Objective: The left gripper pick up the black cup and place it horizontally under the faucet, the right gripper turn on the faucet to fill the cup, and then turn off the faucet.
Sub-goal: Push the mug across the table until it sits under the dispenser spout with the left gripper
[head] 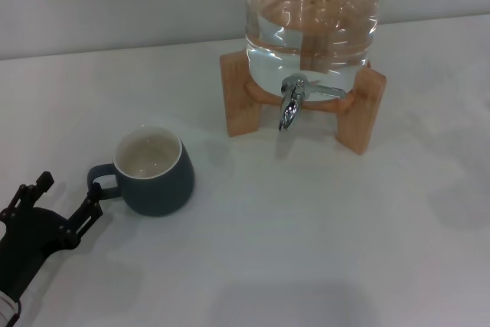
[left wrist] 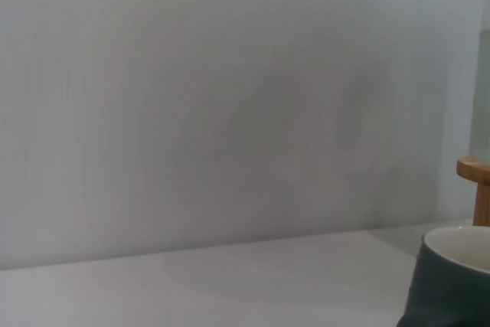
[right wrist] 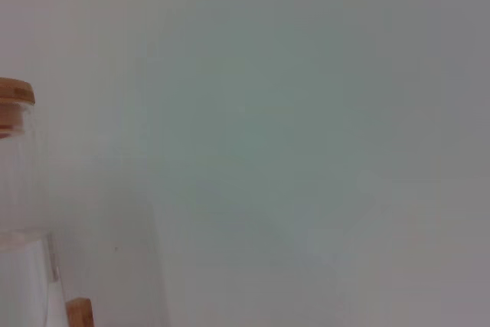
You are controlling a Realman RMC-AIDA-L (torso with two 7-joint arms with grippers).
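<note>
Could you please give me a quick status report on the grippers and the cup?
Left gripper open, by the handle of the dark charcoal mug, not gripping. Right gripper out of view. Mug upright, well left of the small chrome faucet. Path between clear.

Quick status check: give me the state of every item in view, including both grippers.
black cup: upright on the table, empty, handle toward the left gripper.
left gripper: jaws open, at the cup's handle, not gripping.
faucet: no water running.
glass water jar: on the wooden stand, holding water.
right gripper: not in view.
</note>
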